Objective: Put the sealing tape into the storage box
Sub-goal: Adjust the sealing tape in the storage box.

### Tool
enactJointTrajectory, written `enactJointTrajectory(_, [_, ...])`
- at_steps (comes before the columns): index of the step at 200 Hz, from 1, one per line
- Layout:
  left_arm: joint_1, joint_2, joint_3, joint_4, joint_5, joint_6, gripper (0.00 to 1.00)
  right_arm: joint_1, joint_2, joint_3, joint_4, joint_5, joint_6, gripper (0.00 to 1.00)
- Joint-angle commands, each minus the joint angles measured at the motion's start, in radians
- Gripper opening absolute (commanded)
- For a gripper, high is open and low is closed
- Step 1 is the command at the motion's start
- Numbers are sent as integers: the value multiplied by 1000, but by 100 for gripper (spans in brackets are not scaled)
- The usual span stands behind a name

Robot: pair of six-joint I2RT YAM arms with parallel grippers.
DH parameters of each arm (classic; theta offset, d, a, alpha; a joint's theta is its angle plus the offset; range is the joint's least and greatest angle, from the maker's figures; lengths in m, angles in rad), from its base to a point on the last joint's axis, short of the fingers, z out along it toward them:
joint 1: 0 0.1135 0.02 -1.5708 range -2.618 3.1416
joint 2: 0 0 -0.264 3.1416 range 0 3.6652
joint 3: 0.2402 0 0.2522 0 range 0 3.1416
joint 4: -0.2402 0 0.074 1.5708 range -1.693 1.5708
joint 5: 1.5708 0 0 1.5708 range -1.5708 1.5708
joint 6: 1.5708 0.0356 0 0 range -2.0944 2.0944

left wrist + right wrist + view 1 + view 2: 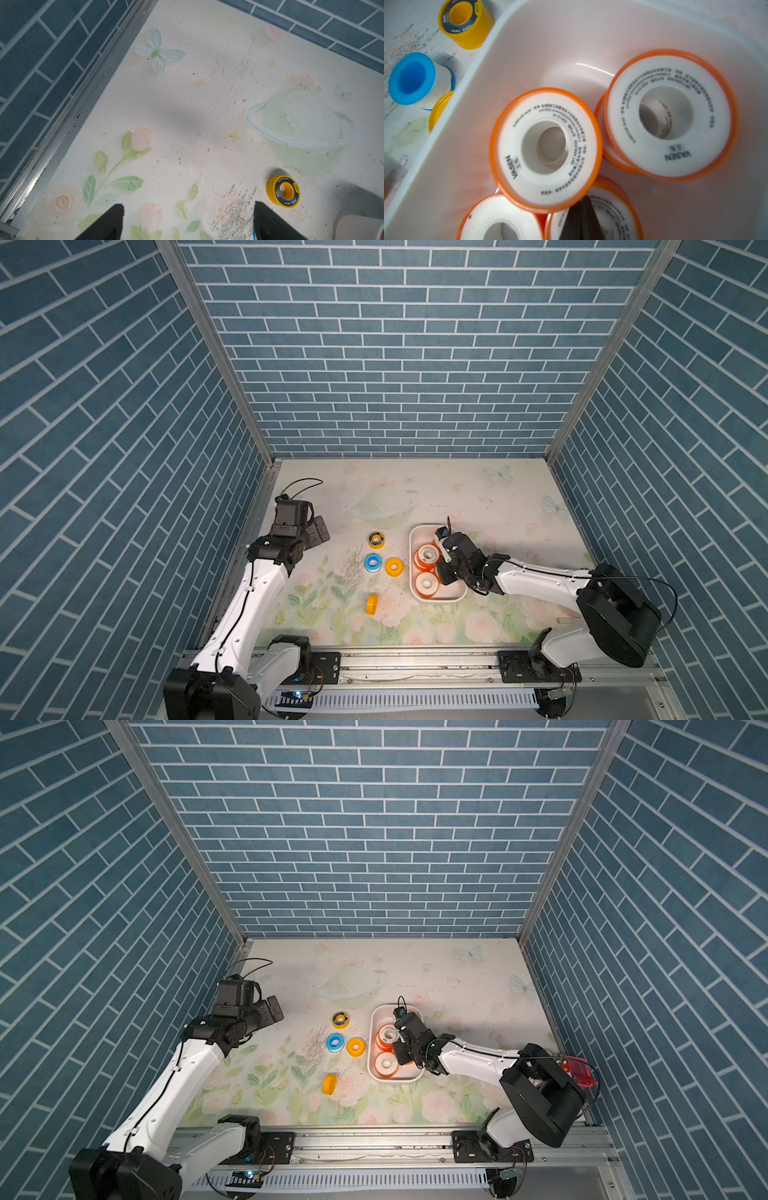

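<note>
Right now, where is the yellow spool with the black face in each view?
In a top view: yellow black-faced spool left of the storage box.
In a top view: same place.
Left wrist: picture's lower right.
Right wrist: picture's upper left, outside the box rim.
Shared landmark: the grey scuffed patch beside it.

Glossy white plastic storage box; smooth plastic-looking sealing tape spools; scuffed matt table.
</note>
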Motion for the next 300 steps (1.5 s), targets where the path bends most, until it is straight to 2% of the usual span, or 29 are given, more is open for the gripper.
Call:
enactJointTrajectory(1, [7,3,-12,3,-4,12,100,-4,5,26,25,-36,-26,6])
enactJointTrajectory(43, [7,2,-12,3,-4,12,100,-4,-22,22,15,-26,-45,7])
enactJointTrajectory(97, [7,2,-12,3,-5,12,100,-9,-20,38,-60,136,-34,7])
enactJointTrajectory(151, [7,2,-12,3,-5,13,100,-22,20,50,-20,130,-40,7])
enactJointTrajectory(214, [7,2,-12,2,-6,12,100,-21,50,69,47,1,-54,7])
enactJointTrajectory(300, [7,3,-12,3,-6,11,100,-22,21,54,40,-2,-56,7])
